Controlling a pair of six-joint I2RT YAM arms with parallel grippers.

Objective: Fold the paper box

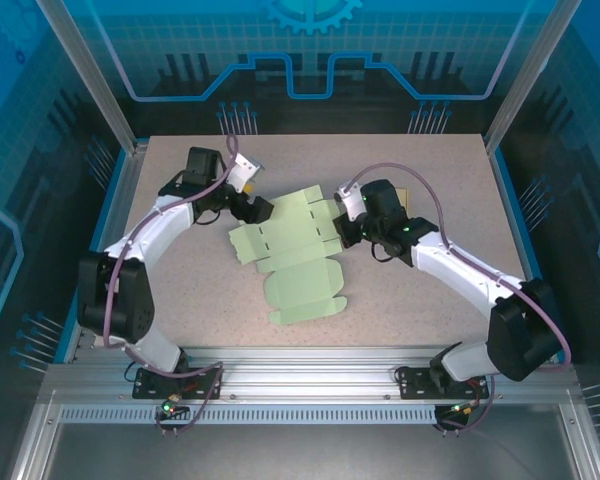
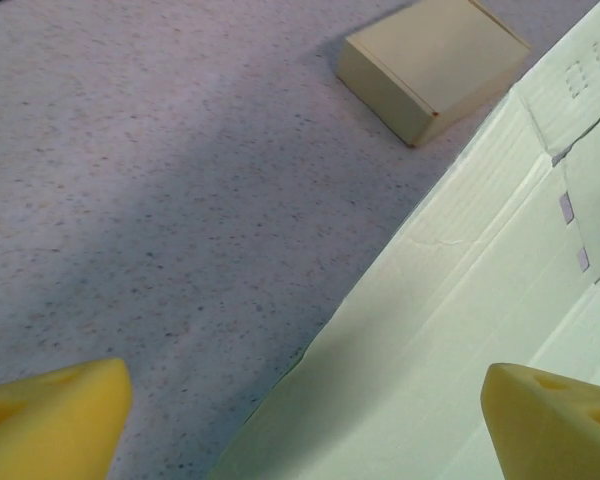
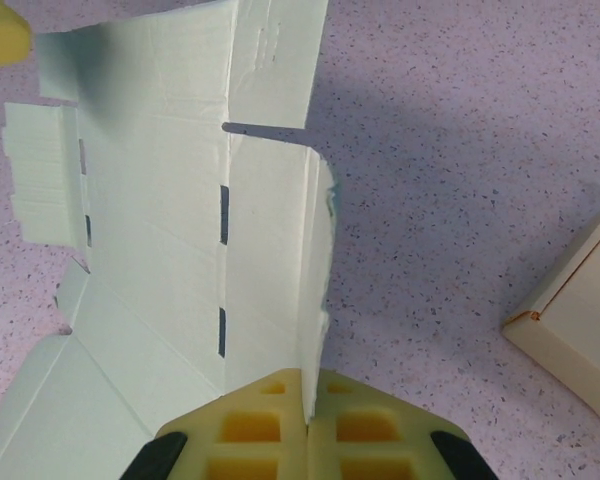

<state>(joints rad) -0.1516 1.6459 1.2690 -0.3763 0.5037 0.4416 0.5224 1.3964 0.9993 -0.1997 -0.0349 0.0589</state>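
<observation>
Carton [image 2: 430, 60], tan, lies near R gripper [image 3: 307, 425], clamped on paper box [image 1: 290, 260] flap; L gripper [image 2: 310, 410] spread wide.

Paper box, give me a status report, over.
Left tool open over paper box edge. Right tool shut on its side flap. Box unfolded, mostly flat. Tan carton nearby, clear of it.

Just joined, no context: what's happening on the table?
A pale green cardboard sheet lies mostly flat, barely folded. The right gripper is shut on its right edge, where a panel looks lifted. The left gripper is open at the sheet's left edge, holding nothing. A small beige box sits nearby, untouched.
</observation>
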